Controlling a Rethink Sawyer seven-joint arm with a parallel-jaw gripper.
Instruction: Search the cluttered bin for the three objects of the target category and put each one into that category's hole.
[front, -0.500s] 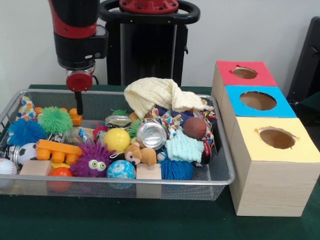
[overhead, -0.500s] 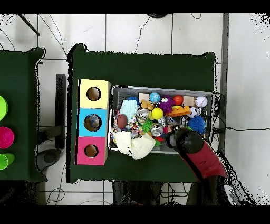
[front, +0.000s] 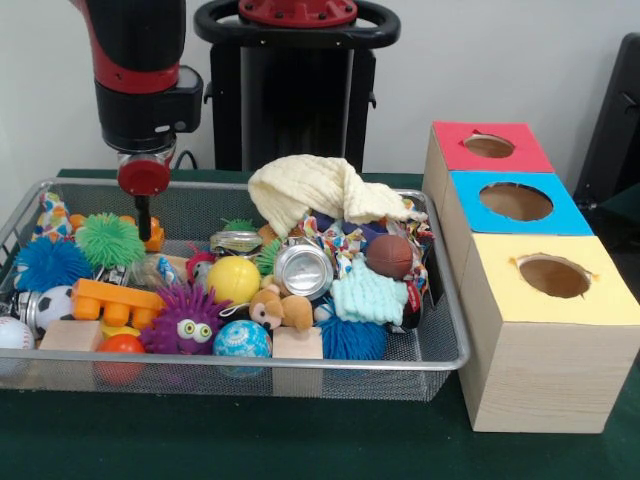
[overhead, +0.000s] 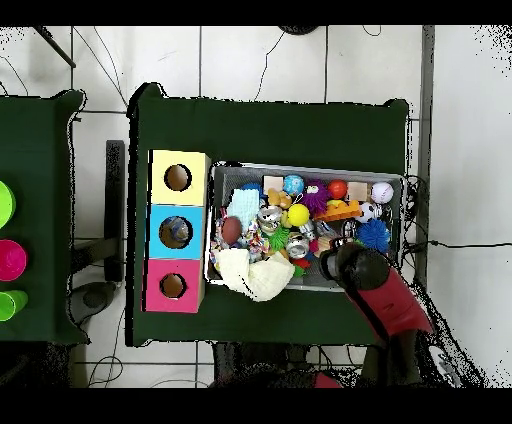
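The silver wire-mesh bin (front: 300, 362) is full of toys; it also shows in the overhead view (overhead: 300, 168). My gripper (front: 143, 222) hangs below a red disc over the bin's far left part. It looks shut and empty, its tip just beside a green spiky ball (front: 110, 240) and above an orange piece. Nearby lie a blue spiky ball (front: 50, 263), an orange brick (front: 115, 300), a purple fuzzy toy with eyes (front: 185, 322), a yellow ball (front: 234, 280), a tin can (front: 303, 270) and a brown football (front: 389, 256). In the overhead view the arm (overhead: 360, 270) hides the gripper.
Three wooden boxes with holes stand right of the bin: red top (front: 490, 147), blue top (front: 517, 202), yellow top (front: 553, 277). A pale yellow cloth (front: 320, 190) is heaped at the bin's far side. A teal knit cloth (front: 368, 296) and wooden blocks (front: 298, 343) lie in it.
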